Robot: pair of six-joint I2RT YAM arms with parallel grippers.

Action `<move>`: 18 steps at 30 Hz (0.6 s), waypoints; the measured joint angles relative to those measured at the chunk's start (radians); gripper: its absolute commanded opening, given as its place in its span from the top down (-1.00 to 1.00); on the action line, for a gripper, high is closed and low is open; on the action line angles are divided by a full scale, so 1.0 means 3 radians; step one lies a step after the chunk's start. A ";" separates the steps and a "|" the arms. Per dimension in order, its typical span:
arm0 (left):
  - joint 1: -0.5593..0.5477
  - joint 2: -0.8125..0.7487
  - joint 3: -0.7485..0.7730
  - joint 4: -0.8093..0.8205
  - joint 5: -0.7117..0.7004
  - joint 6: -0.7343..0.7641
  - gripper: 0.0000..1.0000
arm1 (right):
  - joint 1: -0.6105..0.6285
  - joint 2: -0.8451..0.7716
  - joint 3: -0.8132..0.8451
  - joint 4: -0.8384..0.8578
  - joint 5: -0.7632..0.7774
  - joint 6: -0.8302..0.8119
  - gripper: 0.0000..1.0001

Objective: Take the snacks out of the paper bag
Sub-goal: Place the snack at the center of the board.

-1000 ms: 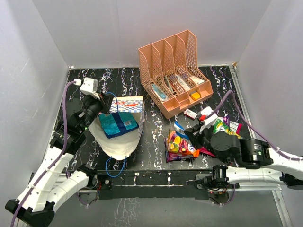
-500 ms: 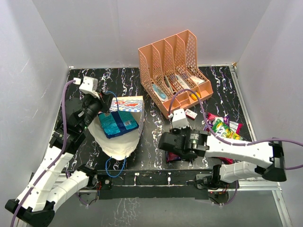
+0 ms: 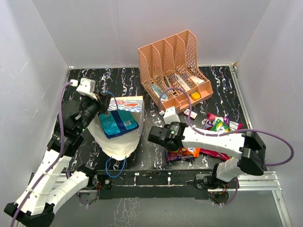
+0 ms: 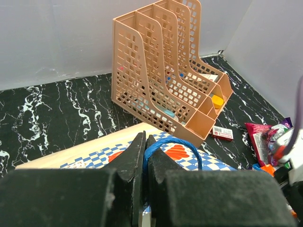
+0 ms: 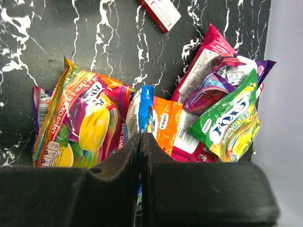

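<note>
The paper bag (image 3: 127,104) lies on its side with its mouth open toward the front. A blue snack (image 3: 118,124) sits inside it. My left gripper (image 3: 105,100) (image 4: 145,138) is shut on the bag's blue cord handle (image 4: 189,143) and holds it up. Several snacks (image 3: 182,152) lie piled to the right of the bag: a purple-yellow packet (image 5: 87,123), an orange one (image 5: 165,125), a green one (image 5: 232,118) and a magenta one (image 5: 203,61). My right gripper (image 3: 158,137) (image 5: 140,135) is shut over the pile. A blue-white packet (image 5: 142,106) is held between its tips.
The peach organizer (image 3: 173,71) (image 4: 161,80) stands at the back, behind the pile. A small red-and-white box (image 3: 191,113) (image 5: 161,12) lies in front of it. The bag's other cord handle (image 3: 115,166) trails toward the front edge. White walls close three sides.
My right gripper has come down and turned above the snack pile, its jaws staying shut. The left gripper keeps its hold on the handle and has barely shifted.
</note>
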 measured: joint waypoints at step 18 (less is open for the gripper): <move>0.0000 -0.0083 -0.0027 -0.0001 -0.0053 0.0083 1.00 | 0.0248 0.0379 -0.0233 0.0284 -0.0393 0.0008 0.25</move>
